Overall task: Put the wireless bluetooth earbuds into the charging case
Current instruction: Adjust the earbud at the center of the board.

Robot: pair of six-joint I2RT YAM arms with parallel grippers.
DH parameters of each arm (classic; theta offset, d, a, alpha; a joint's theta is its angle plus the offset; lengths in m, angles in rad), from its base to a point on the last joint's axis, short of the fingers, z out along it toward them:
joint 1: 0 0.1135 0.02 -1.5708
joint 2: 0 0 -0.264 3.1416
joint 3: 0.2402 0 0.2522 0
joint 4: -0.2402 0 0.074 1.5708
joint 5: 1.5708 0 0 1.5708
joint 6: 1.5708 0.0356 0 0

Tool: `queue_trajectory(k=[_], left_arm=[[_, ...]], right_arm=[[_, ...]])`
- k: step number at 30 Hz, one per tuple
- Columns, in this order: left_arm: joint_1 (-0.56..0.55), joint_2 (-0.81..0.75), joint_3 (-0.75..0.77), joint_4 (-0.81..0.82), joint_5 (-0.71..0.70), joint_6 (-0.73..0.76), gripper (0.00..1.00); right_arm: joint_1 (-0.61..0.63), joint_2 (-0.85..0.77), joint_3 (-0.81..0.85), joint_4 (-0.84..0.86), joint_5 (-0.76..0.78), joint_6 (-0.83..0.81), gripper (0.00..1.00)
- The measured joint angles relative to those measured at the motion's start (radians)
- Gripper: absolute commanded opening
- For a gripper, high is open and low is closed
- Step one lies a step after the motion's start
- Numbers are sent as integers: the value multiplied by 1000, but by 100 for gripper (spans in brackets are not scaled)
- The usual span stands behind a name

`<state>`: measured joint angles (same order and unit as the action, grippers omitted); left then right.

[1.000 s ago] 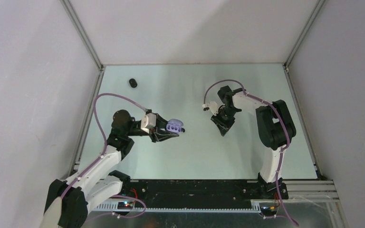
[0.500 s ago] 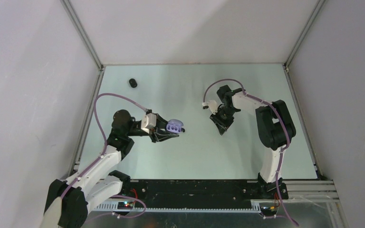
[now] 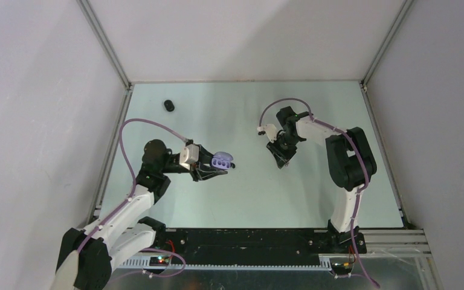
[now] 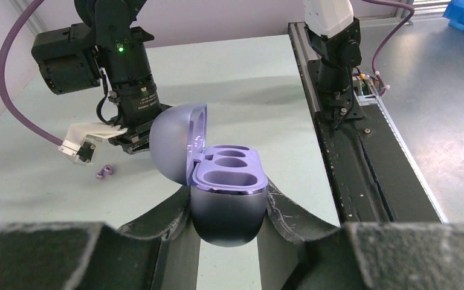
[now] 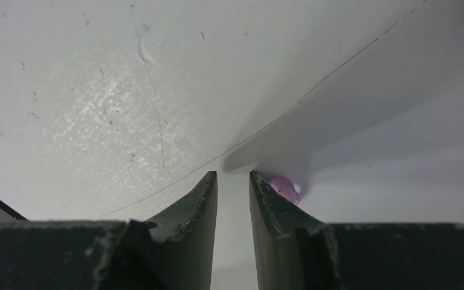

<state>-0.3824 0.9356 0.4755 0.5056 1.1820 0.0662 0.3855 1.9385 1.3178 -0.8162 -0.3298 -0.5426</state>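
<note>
White walls [image 3: 248,36] enclose a pale green counter [image 3: 248,199], with the two arms mounted at its near edge.

Left arm [image 3: 139,193]: its jaws are closed on the lower shell of a pale purple charging case [image 3: 222,161], held clear of the counter left of centre. In the left wrist view the case [image 4: 226,196] sits upright between the two fingers with its domed lid hinged open, and the hollows in its top face show.

Right arm [image 3: 344,157]: its jaws point down at the counter right of centre. In the right wrist view they stand slightly parted, a narrow bare gap between the fingers [image 5: 190,208]. A pale purple earbud [image 5: 284,188] lies on the counter just outside one finger, against its outer side and not in the gap. The left wrist view shows a second earbud [image 4: 104,173] on the counter beneath the right arm's wrist.

A small black object [image 3: 169,106] rests near the far left corner, well apart from both arms.
</note>
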Motion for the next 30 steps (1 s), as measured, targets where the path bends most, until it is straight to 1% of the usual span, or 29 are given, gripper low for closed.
queue_trajectory(k=[7,11,15,18,20,25,30], left_arm=[[0,0,0,0,0,7,0],[0,0,0,-2,0,14,0],[0,0,0,-8,0,14,0],[0,0,0,-15,0,16,0],[0,0,0,-19,0,19,0],[-2,7,0,-23,0,24,0],[-2,16,11,-40,0,40,0]], right_arm=[[-6,-2,0,21,-10,7,32],[-21,-3,9,-17,-93,-10,32],[-56,-5,60,-84,-209,-10,31],[-121,-15,101,-113,-295,15,30],[-173,-16,120,-117,-323,50,31],[-281,-16,114,-101,-306,154,35],[-300,-16,0,-29,-225,236,39]])
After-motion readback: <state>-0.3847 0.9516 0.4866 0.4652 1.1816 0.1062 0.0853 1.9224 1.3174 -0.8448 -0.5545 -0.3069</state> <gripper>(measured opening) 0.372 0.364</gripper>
